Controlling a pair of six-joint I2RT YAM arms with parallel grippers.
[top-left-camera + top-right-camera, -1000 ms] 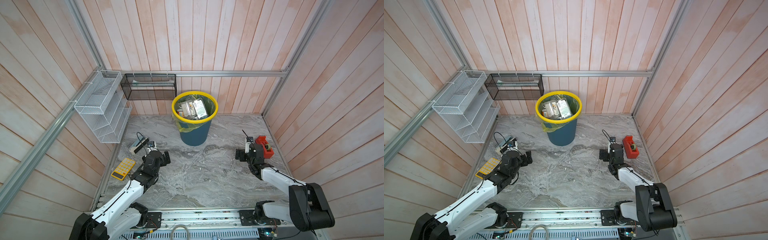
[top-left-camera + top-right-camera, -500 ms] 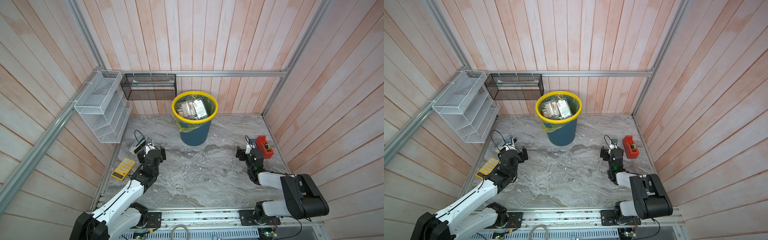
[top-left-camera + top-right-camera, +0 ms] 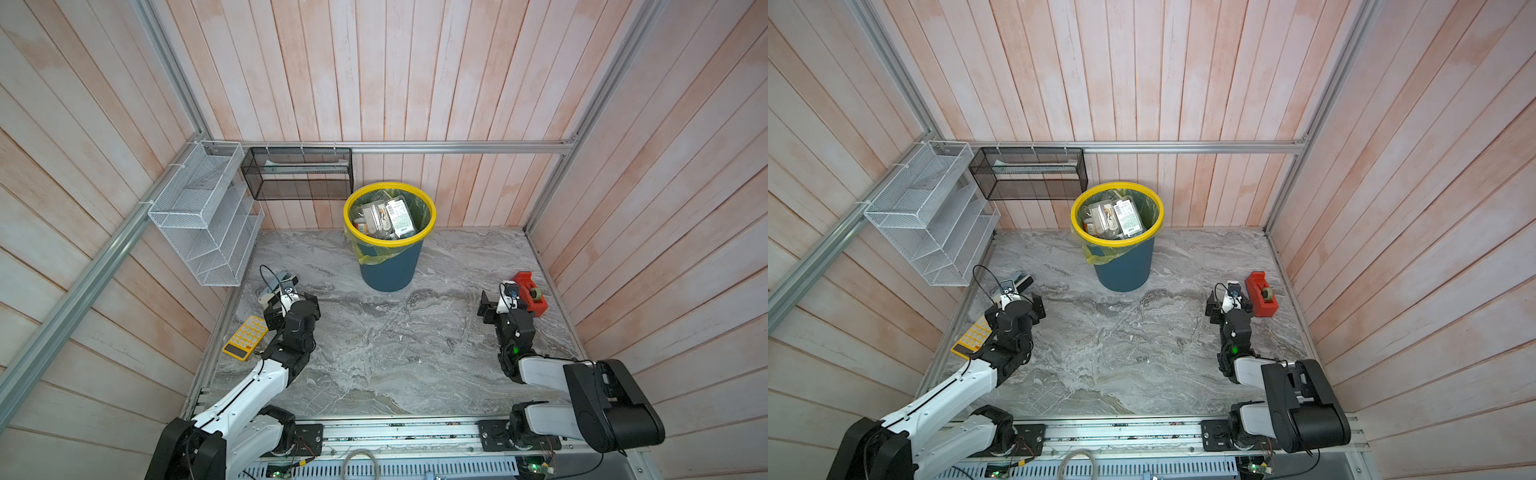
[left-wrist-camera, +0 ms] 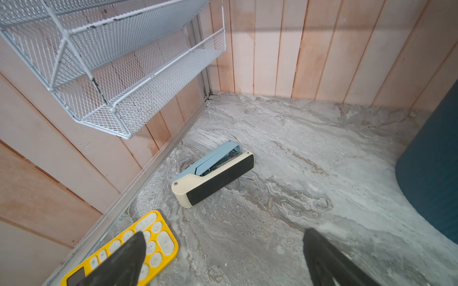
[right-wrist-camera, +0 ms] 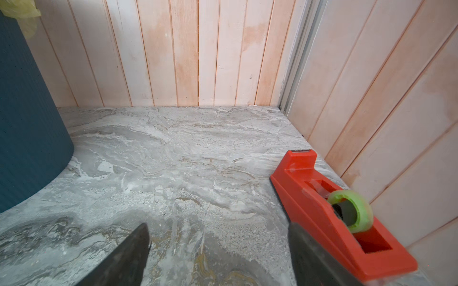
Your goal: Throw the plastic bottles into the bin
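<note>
The bin [image 3: 388, 270] was dark teal with a yellow rim and yellow-green liner [image 3: 366, 257]; the desk [image 3: 395, 353] was grey, marble-veined. The calculator [image 3: 245, 343] was yellow with white keys, the stapler [image 4: 213, 173] pale blue, cream and black, the tape dispenser [image 5: 319, 210] red

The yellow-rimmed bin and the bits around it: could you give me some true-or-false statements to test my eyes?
The bin holds plastic bottles. True.
A bottle lies loose outside the bin. False: none shows outside it.
The red tape dispenser stands beside the right gripper. True.
The left gripper grips the yellow calculator. False: its jaws stand open and empty beside the calculator.
The stapler sits in the white wire rack. False: it lies on the tabletop below the rack.
</note>
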